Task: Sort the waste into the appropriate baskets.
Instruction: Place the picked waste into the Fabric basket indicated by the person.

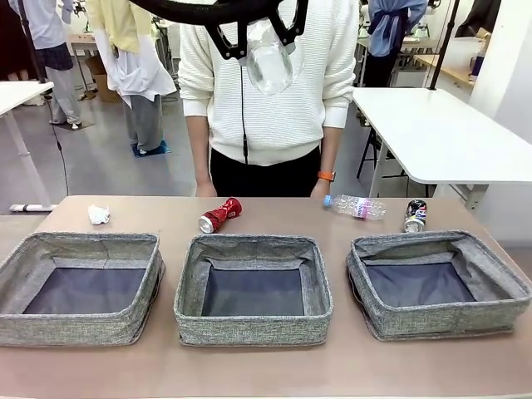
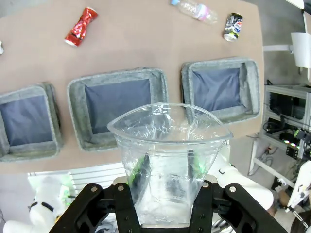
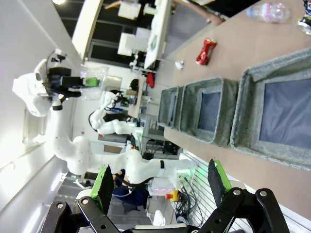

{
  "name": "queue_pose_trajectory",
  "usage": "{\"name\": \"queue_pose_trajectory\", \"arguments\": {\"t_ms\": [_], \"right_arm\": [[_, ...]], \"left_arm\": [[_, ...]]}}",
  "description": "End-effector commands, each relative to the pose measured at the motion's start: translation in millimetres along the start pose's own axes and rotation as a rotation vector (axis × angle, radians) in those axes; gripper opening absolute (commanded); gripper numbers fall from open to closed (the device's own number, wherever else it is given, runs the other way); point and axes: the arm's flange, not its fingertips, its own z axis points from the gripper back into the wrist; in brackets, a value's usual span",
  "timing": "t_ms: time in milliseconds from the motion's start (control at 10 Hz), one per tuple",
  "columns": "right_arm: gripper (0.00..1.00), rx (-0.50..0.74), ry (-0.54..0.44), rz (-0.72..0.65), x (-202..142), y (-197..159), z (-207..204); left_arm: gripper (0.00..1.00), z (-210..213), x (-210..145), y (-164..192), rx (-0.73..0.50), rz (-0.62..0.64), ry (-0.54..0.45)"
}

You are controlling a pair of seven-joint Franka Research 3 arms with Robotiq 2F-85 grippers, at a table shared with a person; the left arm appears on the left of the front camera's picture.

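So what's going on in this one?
The left gripper is shut on a clear plastic cup, holding it high above the table. The right gripper is open and holds nothing. The left basket, middle basket and right basket are empty. The red soda can, clear bottle, dark crushed can and paper wad lie beyond them, near the person standing at the far side.
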Motion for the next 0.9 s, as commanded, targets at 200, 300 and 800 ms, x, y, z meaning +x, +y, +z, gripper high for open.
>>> {"name": "queue_pose_trajectory", "arguments": {"t_ms": [200, 300, 800], "right_arm": [[1.00, 0.009, 0.000, 0.025, 0.9, 0.5, 0.6], [1.00, 0.009, 0.000, 0.025, 0.9, 0.5, 0.6], [1.00, 0.009, 0.000, 0.025, 0.9, 0.5, 0.6]], "left_arm": [[0.41, -1.1, -6.8, 9.8, -0.020, -0.015, -0.002], [0.41, -1.1, -6.8, 9.8, -0.020, -0.015, -0.002], [0.41, -1.1, -6.8, 9.8, -0.020, -0.015, -0.002]]}}
